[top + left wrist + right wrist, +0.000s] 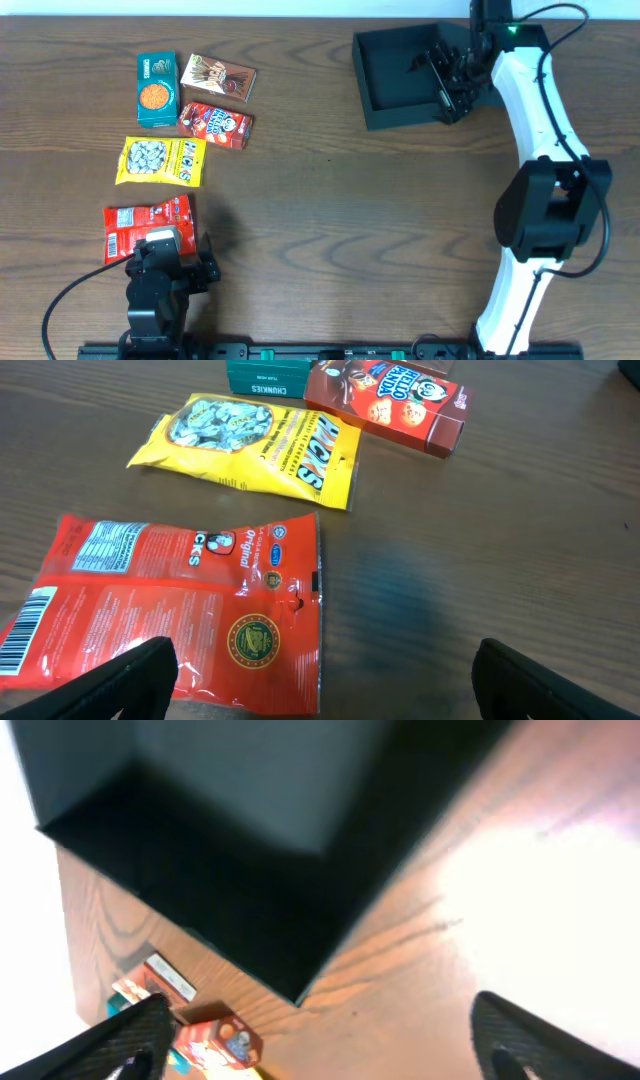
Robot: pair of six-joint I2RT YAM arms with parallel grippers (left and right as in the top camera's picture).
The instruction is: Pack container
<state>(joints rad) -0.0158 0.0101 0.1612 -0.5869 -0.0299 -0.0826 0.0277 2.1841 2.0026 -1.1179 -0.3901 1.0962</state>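
The square, shallow, matte black cardboard container lies below the right claw, whose fingers stand apart. The left claw, fingers apart, hangs above a red snack packet.

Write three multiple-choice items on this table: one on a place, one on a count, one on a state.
1. In the overhead view, the square matte black cardboard box lies: A upper right; B lower left; C centre.
2. Count of snack items on the wooden table: A three; B five; C seven.
3. The left gripper is: A shut on a packet; B open; C out of view.
Key: A, it sits in that corner; B, five lie at the left; B, its fingers stand wide apart.
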